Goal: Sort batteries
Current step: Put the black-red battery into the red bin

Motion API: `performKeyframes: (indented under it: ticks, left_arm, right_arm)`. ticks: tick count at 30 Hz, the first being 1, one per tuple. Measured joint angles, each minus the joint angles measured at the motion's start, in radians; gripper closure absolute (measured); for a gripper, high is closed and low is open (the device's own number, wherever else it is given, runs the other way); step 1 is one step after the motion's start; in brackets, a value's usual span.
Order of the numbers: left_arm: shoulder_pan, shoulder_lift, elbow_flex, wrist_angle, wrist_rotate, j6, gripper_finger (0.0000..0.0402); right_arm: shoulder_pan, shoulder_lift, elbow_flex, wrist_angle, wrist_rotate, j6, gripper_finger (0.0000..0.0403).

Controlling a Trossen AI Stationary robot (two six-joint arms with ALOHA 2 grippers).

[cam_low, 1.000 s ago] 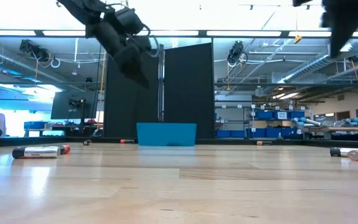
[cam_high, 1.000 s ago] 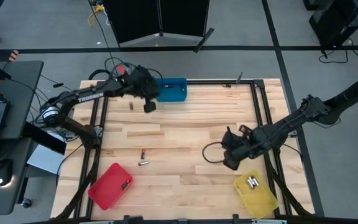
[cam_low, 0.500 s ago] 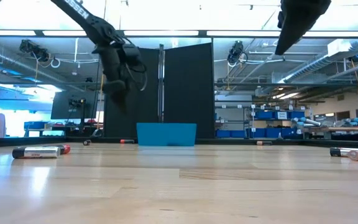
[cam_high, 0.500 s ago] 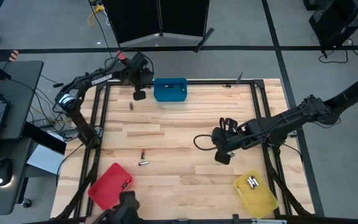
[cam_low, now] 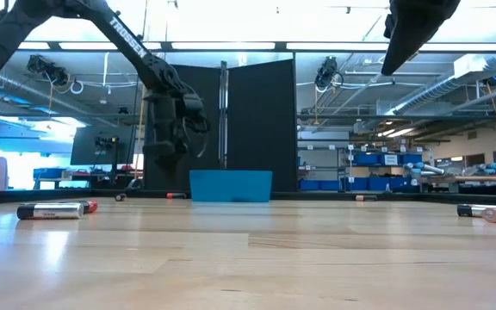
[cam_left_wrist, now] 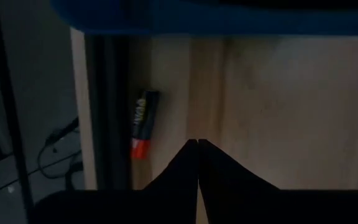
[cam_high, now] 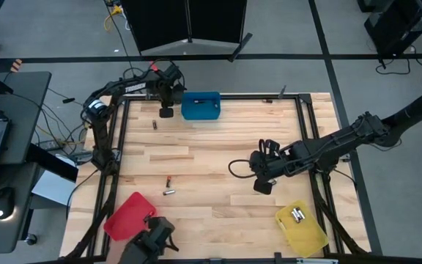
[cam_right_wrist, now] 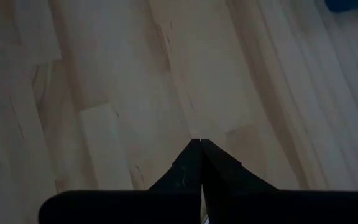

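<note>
— Pale wooden planks make up the surface point(cam_high: 218, 158), and nearest to us sit a red bin point(cam_high: 130, 218) at one front corner and a yellow bin point(cam_high: 301, 226) at the other. What do we see in them?

— We see a couple of silvery batteries point(cam_high: 297, 215) lying in the yellow bin. In the red bin we can make out one small thing, but we cannot tell what it is.

— And just behind the red bin?

— We find two loose batteries on the wood, close together: a silvery one point(cam_high: 169, 192) and a dark one with a red end point(cam_high: 168, 180).

— Next comes the right arm point(cam_high: 321, 150), reaching in from the right side. How do its jaws stand?

— We see the right jaws pressed together with nothing between them, near loose batteries in the right half, behind the yellow bin.

— Farther back?

— We spot a small dark battery point(cam_high: 154, 125) lying alone near the far left corner. Beyond it the left arm point(cam_high: 123, 89) hangs its jaws just beside the blue bin point(cam_high: 201, 105), on its left.

— Are the left jaws gripping anything?

— No. In the left wrist view we see the two tips meeting, empty. Past them lies a dark battery with a red end point(cam_left_wrist: 143, 124), right beside the dark frame rail point(cam_left_wrist: 107, 112) at the edge of the surface.

— Anything at the very back?

— We see one more small battery point(cam_high: 268, 101) near the far edge, right of the blue bin.
</note>
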Motion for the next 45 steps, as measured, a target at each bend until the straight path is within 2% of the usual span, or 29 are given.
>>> performKeyframes:
  ticks: [3,13,17,20,25,33,38,45]
  left_arm:
    - [-0.001,0.013,0.000,0.027,-0.039,-0.005,0.0369]
    - [0.001,0.019,0.000,0.061,-0.041,-0.054,0.0307]
    - [0.001,0.021,0.001,0.066,-0.045,-0.115,0.0298]
    - [0.010,0.021,0.019,0.064,-0.054,-0.238,0.0317]
    - [0.018,0.019,0.021,0.088,0.023,-0.510,0.0390]
    - [0.014,0.019,-0.059,0.236,-0.019,-0.708,0.0397]
    - [0.016,0.019,-0.088,0.324,-0.092,-0.731,0.0398]
    - [0.016,0.051,-0.083,0.357,-0.101,-0.738,0.0399]
  right_arm:
    - [0.000,0.000,0.000,0.000,0.000,-0.001,0.0392]
    - [0.000,0.000,0.000,0.000,0.000,-0.009,0.0392]
    - [0.000,0.000,0.000,0.000,0.000,-0.012,0.0392]
    - [0.000,0.000,0.000,-0.001,0.000,-0.014,0.0392]
    - [0.000,0.000,0.000,-0.002,0.000,-0.014,0.0392]
    - [0.001,0.000,0.000,-0.002,0.000,-0.022,0.0392]
    - [0.001,0.000,0.000,-0.001,0.000,-0.026,0.0392]
    - [0.001,0.000,0.000,0.001,0.003,-0.026,0.0392]
